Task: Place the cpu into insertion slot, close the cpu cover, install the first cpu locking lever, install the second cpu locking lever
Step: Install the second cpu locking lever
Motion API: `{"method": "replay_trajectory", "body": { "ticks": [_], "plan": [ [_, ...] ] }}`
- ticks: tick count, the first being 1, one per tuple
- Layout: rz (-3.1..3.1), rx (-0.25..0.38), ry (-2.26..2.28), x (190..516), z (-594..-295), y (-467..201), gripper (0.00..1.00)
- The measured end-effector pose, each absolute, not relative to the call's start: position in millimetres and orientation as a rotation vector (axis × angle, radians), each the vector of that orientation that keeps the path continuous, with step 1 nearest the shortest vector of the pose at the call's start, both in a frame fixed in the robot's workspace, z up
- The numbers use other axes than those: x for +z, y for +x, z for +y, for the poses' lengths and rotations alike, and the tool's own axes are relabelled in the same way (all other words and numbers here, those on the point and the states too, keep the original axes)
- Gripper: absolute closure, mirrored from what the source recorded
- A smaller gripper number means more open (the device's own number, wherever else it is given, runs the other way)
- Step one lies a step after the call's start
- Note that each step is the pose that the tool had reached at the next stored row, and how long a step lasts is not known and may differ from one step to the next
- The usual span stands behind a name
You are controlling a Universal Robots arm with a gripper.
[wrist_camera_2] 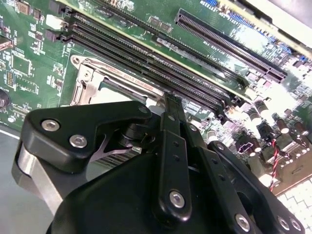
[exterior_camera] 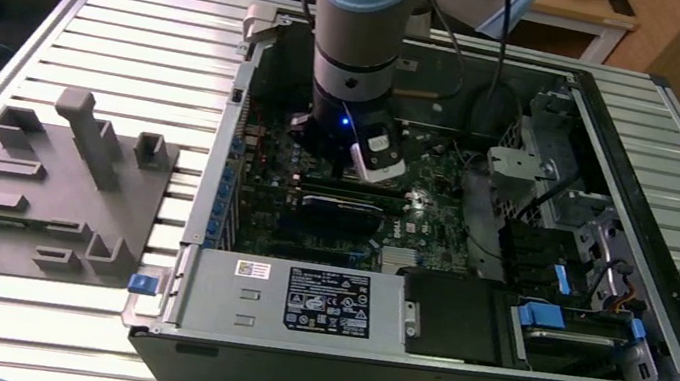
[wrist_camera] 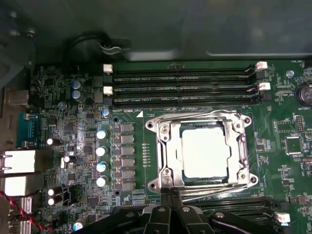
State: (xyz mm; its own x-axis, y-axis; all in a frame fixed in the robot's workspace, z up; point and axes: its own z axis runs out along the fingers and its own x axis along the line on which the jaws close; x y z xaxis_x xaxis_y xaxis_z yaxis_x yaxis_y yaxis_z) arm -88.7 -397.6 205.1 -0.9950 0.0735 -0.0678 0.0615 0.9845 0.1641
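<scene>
My arm stands vertical; end effector point(wrist_camera: 165, 195) pinched shut, empty, at the cpu cover's point(wrist_camera: 202, 121) six o'clock edge.

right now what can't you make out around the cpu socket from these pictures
- Square silver-grey cpu: in the second wrist view, the black gripper linkage hides most of it.
- Thin silver metal cpu cover: whether its levers are latched is too fine to tell in the first wrist view.
- Green motherboard: the arm hides the socket in the exterior view.

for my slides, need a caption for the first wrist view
Gripper poised at the edge of the cpu cover, closed over the cpu on the green motherboard.
</scene>
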Motion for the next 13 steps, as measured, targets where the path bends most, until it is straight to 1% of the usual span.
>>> {"method": "replay_trajectory", "body": {
  "ticks": [13],
  "plan": [
    [3.049, 0.345, 0.108, 199.3, -408.5, -88.7, 0.89]
  ]
}}
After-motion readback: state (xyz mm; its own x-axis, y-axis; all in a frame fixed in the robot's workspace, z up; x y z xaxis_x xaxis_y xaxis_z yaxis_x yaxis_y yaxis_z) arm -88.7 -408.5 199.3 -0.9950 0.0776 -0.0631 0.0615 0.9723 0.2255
